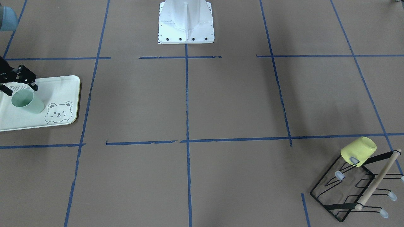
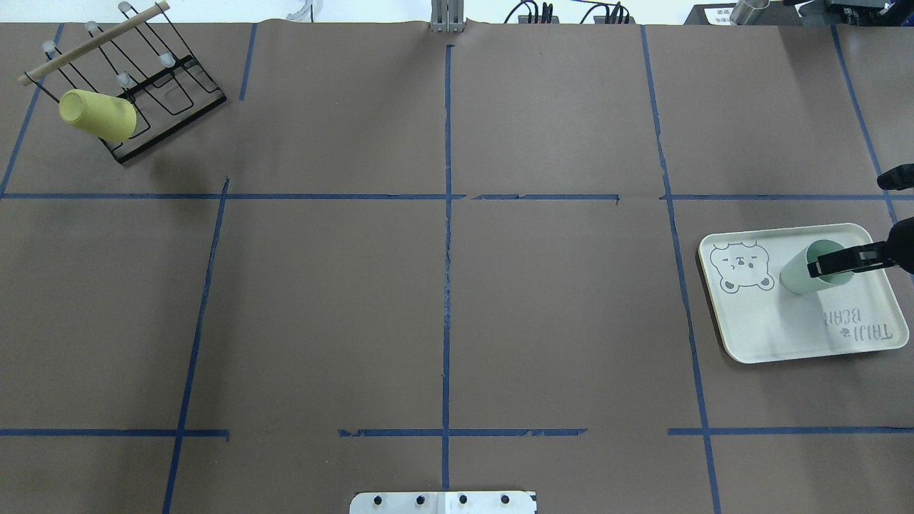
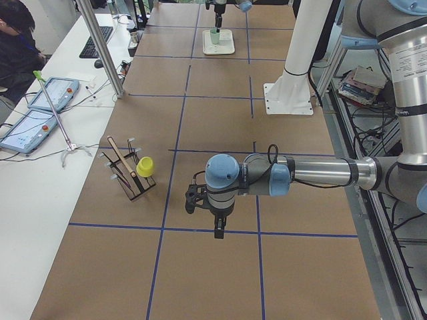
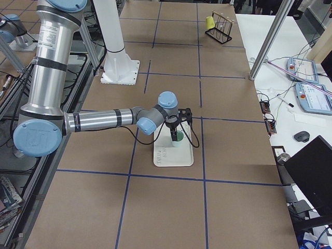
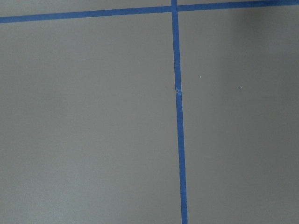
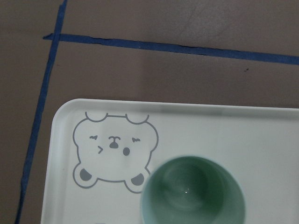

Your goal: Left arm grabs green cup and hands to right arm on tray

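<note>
The green cup (image 1: 30, 103) stands upright on the tray (image 1: 60, 90) next to the bear drawing. It also shows in the overhead view (image 2: 801, 275) and from above in the right wrist view (image 6: 191, 198). My right gripper (image 1: 21, 90) hangs just over the cup's rim with its fingers apart, and it looks open. One finger (image 2: 850, 260) crosses the cup's mouth in the overhead view. My left gripper (image 3: 215, 230) shows only in the exterior left view, high over bare table near the robot's side. I cannot tell whether it is open or shut.
A pale yellow cup (image 1: 359, 150) hangs on a black wire rack (image 1: 347, 189) with a wooden handle at the far corner on my left. The white robot base (image 1: 186, 22) stands at the table's near-middle edge. Blue tape lines mark the brown table.
</note>
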`<state>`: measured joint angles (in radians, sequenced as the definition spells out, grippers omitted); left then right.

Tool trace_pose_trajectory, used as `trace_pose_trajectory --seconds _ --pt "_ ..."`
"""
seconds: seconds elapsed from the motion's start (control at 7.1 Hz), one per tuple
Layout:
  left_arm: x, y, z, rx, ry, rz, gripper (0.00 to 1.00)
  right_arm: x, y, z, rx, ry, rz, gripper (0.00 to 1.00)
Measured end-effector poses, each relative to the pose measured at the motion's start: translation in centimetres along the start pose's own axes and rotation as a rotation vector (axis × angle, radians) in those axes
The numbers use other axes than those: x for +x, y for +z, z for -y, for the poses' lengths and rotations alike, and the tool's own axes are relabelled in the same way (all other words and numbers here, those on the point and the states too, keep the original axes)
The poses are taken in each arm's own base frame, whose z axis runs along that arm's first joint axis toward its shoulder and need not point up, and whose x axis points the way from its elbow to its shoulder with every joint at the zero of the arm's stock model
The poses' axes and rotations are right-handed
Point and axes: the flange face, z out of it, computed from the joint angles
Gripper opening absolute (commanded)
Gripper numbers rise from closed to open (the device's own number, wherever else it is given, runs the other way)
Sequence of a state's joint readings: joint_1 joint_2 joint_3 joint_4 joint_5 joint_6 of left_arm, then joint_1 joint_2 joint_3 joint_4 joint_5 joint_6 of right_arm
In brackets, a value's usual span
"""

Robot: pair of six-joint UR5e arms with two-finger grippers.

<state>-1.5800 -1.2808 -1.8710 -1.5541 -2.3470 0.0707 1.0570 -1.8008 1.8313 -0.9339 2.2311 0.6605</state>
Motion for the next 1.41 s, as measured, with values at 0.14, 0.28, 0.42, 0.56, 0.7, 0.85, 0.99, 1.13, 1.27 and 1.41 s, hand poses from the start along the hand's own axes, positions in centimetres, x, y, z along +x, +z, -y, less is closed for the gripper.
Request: trace_pose_trajectory --seconds 0.14,0.28,0.42,0.56,0.7,0.85,0.99,1.13,1.27,1.41 --pt "0.0 0.0 0.0 0.000 0.002 0.000 1.00 1.9 -1.5 -0.7 -0.010 -0.012 0.007 1.00" --pt "0.0 0.0 0.0 0.000 0.003 0.000 1.00 2.4 -3.2 -0.7 -0.026 -0.011 -0.003 1.00" --pt "-0.1 0.1 0.0 0.000 0.003 0.000 1.00 2.4 -5.7 -0.4 -0.047 -0.016 -0.032 1.00" --pt "-0.1 0.1 0.0 -0.001 0.002 0.000 1.00 4.1 -8.7 -0.2 -0.068 -0.050 -0.074 1.00" --pt "-0.1 0.2 0.0 -0.002 0.001 -0.002 1.00 6.9 -11.3 -0.6 -0.092 -0.095 -0.107 1.00" --pt "-0.2 0.3 -0.1 -0.003 -0.001 -0.005 1.00 10.0 -12.5 -2.2 -0.128 -0.124 -0.122 1.00" --pt "-0.4 0.4 -0.2 -0.007 -0.005 -0.006 1.00 12.5 -12.6 -4.3 -0.159 -0.117 -0.125 1.00" --pt "-0.6 0.6 -0.3 -0.011 -0.011 -0.006 1.00 13.9 -12.9 -5.5 -0.164 -0.097 -0.112 1.00" --pt "-0.7 0.7 -0.4 -0.015 -0.020 -0.007 1.00 14.4 -13.2 -6.1 -0.157 -0.078 -0.087 1.00" --pt "-0.7 0.7 -0.5 -0.017 -0.023 -0.006 1.00 14.5 -13.3 -6.1 -0.151 -0.071 -0.071 1.00"
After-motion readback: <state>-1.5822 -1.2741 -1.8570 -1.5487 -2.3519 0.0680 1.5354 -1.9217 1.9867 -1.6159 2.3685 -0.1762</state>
